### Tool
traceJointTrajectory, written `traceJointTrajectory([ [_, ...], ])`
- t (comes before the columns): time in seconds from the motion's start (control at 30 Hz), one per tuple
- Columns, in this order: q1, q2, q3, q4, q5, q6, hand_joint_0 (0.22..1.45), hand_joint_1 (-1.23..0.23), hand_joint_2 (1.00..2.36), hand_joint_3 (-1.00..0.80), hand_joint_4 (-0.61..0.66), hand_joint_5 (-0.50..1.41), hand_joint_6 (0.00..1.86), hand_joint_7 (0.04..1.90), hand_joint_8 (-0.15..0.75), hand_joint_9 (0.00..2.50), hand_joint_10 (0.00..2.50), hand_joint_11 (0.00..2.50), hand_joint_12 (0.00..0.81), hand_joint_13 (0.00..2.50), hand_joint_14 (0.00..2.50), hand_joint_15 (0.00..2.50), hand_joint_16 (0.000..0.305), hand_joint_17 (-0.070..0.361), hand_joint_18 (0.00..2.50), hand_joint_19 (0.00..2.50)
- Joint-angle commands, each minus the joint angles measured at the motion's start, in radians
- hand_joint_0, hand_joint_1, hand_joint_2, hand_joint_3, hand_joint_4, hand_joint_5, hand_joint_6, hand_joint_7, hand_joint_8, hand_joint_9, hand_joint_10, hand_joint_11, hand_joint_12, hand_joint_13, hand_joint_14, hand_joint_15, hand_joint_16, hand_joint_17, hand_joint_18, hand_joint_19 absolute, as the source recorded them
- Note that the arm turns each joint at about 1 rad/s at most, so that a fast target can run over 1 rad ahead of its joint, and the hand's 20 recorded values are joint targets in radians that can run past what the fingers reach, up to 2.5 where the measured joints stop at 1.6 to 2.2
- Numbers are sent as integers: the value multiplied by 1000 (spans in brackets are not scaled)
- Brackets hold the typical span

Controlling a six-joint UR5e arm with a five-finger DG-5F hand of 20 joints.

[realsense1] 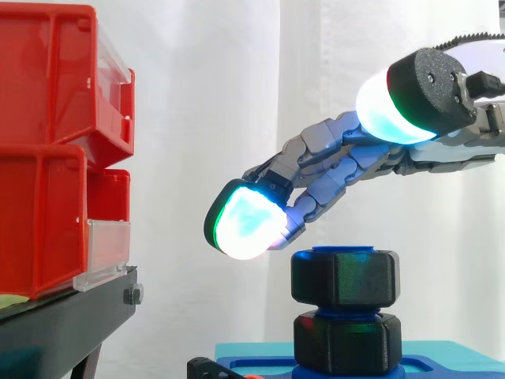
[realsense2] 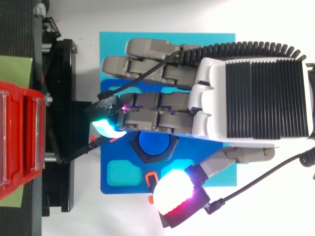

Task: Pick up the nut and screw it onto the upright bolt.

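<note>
From the side, the hand [realsense1: 331, 178] hangs released, fingers slack, a clear gap above the black nut [realsense1: 345, 276] beneath it (blue base [realsense1: 442, 351] cut off below); from above, fingers hide the nut's far rim, which rings the blue bolt [realsense2: 153, 144] between fingers and thumb.

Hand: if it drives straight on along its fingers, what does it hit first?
The hand points left and slightly down, clearing the upper nut. First contact is likely the lower red bin or the black stand edge under it; height is hard to judge.
</note>
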Motion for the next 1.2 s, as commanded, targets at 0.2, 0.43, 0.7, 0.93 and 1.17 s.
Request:
traceJointTrajectory([
  [0.2,0,0,-2,-17,0,1,470,-1,1000,-500,204,-108,503,835,193,260,0,0,321,0,0,0,43,96,0,0],
  [0.43,0,0,-2,-29,0,1,481,-33,1000,-500,221,-82,503,891,205,326,0,0,311,0,0,0,40,91,0,0],
  [0.7,-4,0,-2,-34,-6,1,493,-82,1000,-500,234,-59,504,937,221,437,0,0,300,48,0,0,38,85,0,0],
  [0.93,-10,0,-2,-38,-6,1,501,-116,1000,-500,211,-41,504,1080,230,477,0,0,293,98,0,0,35,79,0,0],
  [1.17,-19,0,-2,-38,-3,-1,508,-140,1000,-500,178,-26,504,1231,240,538,0,0,282,156,0,0,32,73,0,0],
])
